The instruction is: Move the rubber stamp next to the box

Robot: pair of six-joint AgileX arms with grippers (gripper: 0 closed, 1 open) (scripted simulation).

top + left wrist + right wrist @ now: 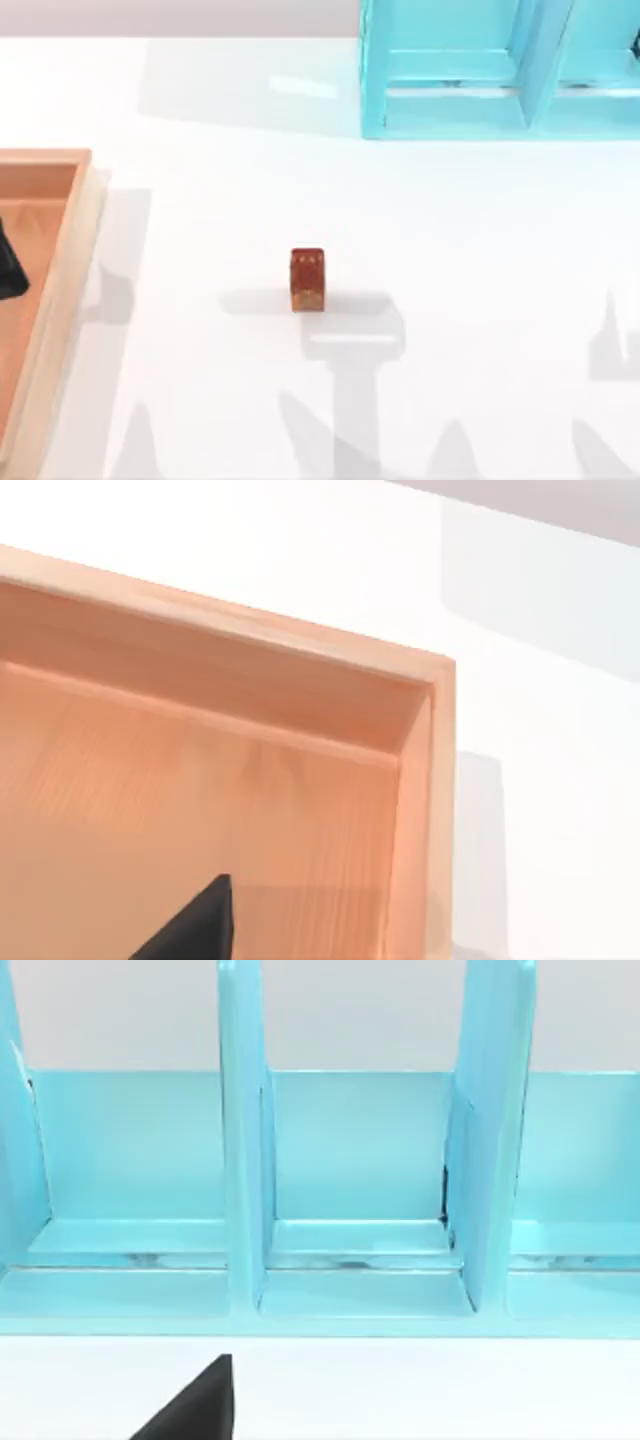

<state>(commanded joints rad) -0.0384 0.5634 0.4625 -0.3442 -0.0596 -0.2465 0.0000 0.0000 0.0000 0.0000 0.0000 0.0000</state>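
Observation:
The rubber stamp, a small reddish-brown block with pale marks, stands upright on the white table near the middle, with no gripper near it. The box, with tan wooden walls and an orange-brown inside, lies at the table's left edge, well to the left of the stamp. My left gripper hovers over the inside of the box as a dark shape, and the left wrist view catches its dark tip. My right gripper is at the far right, facing the turquoise shelf.
A turquoise blue shelf-like frame with upright dividers stands at the back right of the table. White tabletop stretches between the box and the stamp. Arm shadows lie across the front of the table.

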